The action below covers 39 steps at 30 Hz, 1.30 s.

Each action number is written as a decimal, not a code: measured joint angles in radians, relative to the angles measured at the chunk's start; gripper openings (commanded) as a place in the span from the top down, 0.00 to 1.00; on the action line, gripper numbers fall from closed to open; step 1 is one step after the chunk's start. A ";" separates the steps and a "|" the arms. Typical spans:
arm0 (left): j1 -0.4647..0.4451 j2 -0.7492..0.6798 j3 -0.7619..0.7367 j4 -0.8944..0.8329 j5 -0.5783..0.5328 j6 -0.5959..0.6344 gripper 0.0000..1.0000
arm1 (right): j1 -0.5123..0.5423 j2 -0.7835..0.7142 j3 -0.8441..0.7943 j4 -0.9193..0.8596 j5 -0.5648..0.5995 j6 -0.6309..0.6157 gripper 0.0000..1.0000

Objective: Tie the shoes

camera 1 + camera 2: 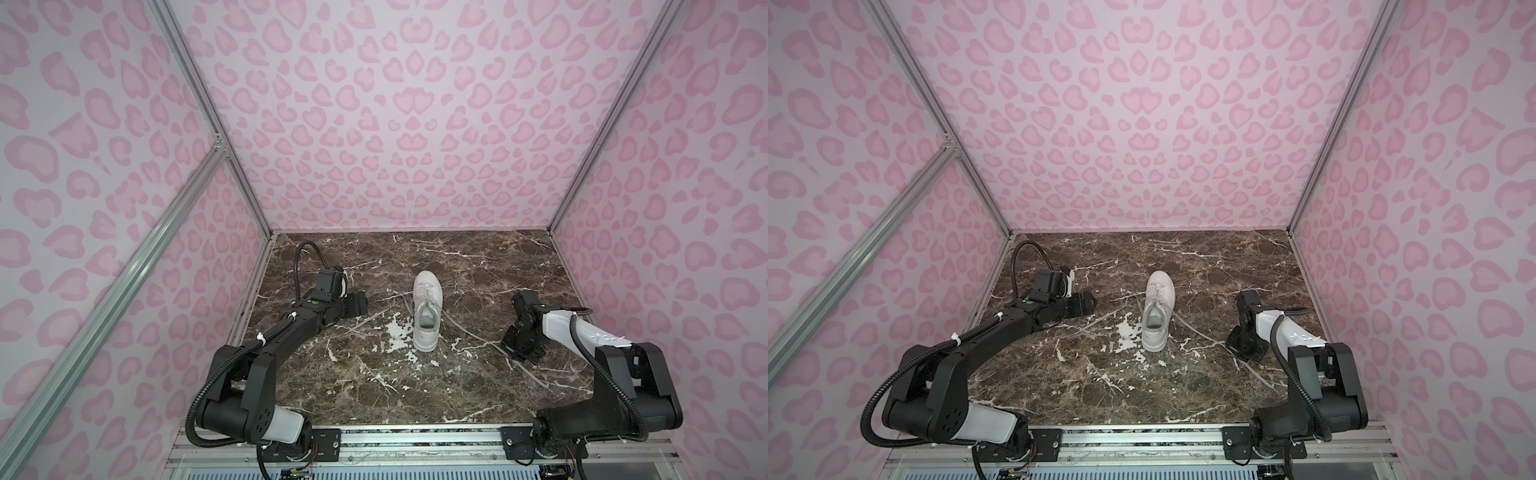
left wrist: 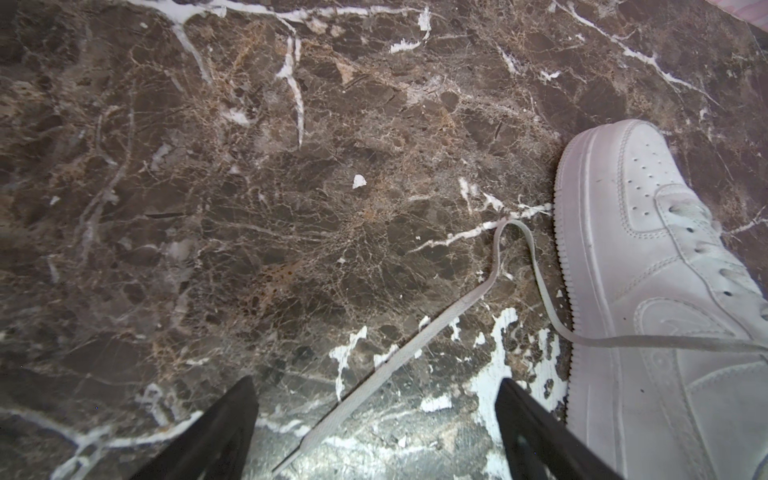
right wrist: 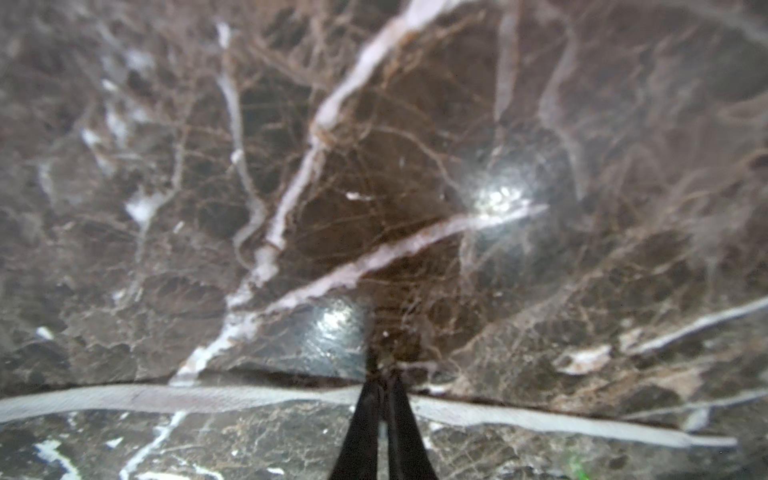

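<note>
top views: white sneaker (image 1: 427,311) mid-table on brown marble tabletop (image 1: 415,399), toe twd back wall (image 1: 415,124), heel twd arm bases. untied, no knot or loops seen. left lace (image 1: 370,319) trailing out twd left gripper (image 1: 358,304); right lace (image 1: 465,329) running diagonally to right gripper (image 1: 519,349) and past it. both grippers low, one per side, apart from shoe. judged step: very start, collecting lace ends ahead of first crossover.

left wrist: left gripper (image 2: 376,382) released, jaws wide, straddling free end of left lace (image 2: 415,345); nothing held. sneaker (image 2: 648,291) just beside, sole side-on, lace looping back near sole. next, by guess: drop lower, close on flat lace nr its end w/o scraping marble.

right wrist: blurry. right gripper (image 3: 380,372) clenched, tips down at tabletop (image 3: 582,124), right on right lace (image 3: 187,397); looks pinched on it, lace entering tips from both sides. next, by guess: lift, carry across tongue.

room: plenty of bare marble round shoe, esp. front. limits: pink patterned walls on three sides, alu frame post (image 1: 252,195) at back corners, rail (image 1: 415,436) along front edge. risks, as judged: thin lace slipping out; shoe dragged if pulled taut.
</note>
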<state>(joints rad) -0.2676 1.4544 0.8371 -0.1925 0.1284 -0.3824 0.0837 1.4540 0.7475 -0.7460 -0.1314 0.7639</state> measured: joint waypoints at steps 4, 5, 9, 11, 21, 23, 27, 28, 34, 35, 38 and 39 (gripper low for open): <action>0.000 -0.006 0.000 -0.010 -0.005 0.001 0.09 | 0.045 -0.033 0.113 -0.027 0.011 -0.035 1.00; 0.000 -0.008 0.000 -0.015 -0.006 0.003 0.09 | 0.067 -0.035 0.158 -0.035 0.024 -0.046 1.00; 0.000 -0.010 0.000 -0.019 -0.006 0.003 0.09 | 0.177 0.003 0.399 -0.089 0.057 -0.087 1.00; 0.000 -0.013 0.000 -0.023 -0.011 0.004 0.09 | 0.242 0.053 0.550 -0.117 0.075 -0.106 0.99; -0.001 -0.090 -0.045 -0.042 -0.024 0.003 0.08 | 0.552 0.465 1.302 -0.185 0.016 -0.229 0.97; -0.001 -0.109 -0.065 -0.046 -0.024 0.000 0.08 | 0.573 0.560 1.386 -0.180 -0.028 -0.240 0.97; -0.001 -0.142 -0.097 -0.050 -0.024 -0.013 0.08 | 0.585 0.758 1.553 -0.179 -0.104 -0.256 0.96; -0.001 -0.149 -0.104 -0.050 -0.024 -0.016 0.08 | 0.587 0.809 1.603 -0.180 -0.122 -0.257 0.96; 0.000 -0.170 -0.119 -0.074 -0.024 -0.027 0.09 | 0.601 1.066 1.868 -0.206 -0.215 -0.259 0.96; 0.000 -0.170 -0.119 -0.077 -0.024 -0.027 0.10 | 0.603 1.084 1.875 -0.205 -0.225 -0.258 0.96; 0.000 -0.166 -0.119 -0.092 -0.028 -0.028 0.11 | 0.608 1.126 1.870 -0.202 -0.247 -0.247 0.89; 0.000 -0.161 -0.119 -0.098 -0.028 -0.029 0.12 | 0.608 1.137 1.867 -0.201 -0.253 -0.244 0.86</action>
<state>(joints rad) -0.2680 1.2938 0.7181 -0.2901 0.1001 -0.4114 0.6918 2.5912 2.6144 -0.9474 -0.3847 0.5198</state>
